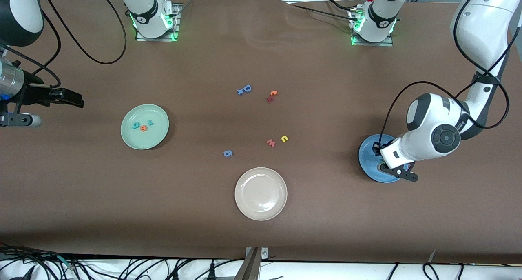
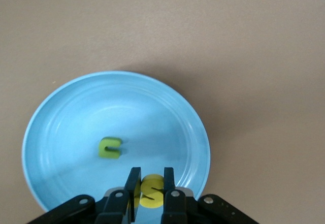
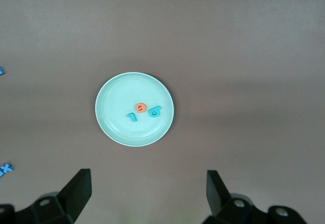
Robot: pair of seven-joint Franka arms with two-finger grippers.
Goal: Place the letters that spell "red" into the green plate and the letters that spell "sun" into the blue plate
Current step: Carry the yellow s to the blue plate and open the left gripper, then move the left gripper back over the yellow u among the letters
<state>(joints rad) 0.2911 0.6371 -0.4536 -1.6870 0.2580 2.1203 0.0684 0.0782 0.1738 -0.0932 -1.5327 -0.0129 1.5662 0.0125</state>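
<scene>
Yellow and flat, the "s" [image 2: 151,191] is pinched edgewise between the closed fingers of the left gripper [image 2: 150,186], just over the blue plate [image 2: 61,107]. On that plate the green "n" [image 2: 109,148] already lies; the yellow "u" [image 1: 284,138] is seen on the bare table near the middle, beside the red "w" [image 1: 270,143]. The letters look light, thin and stiff, likely foam or plastic, so a light pinch across the outer edges should serve; on a smooth glossy plate they may slide. The teal "r" [image 3: 133,117], orange "e" [image 3: 140,107] and teal "d" [image 3: 155,112] rest together in the green plate [image 3: 114,92]. The right gripper [image 3: 147,193] waits with jaws spread wide over the table at the right arm's end, empty. A beige plate [image 1: 261,193] sits nearest the camera.
</scene>
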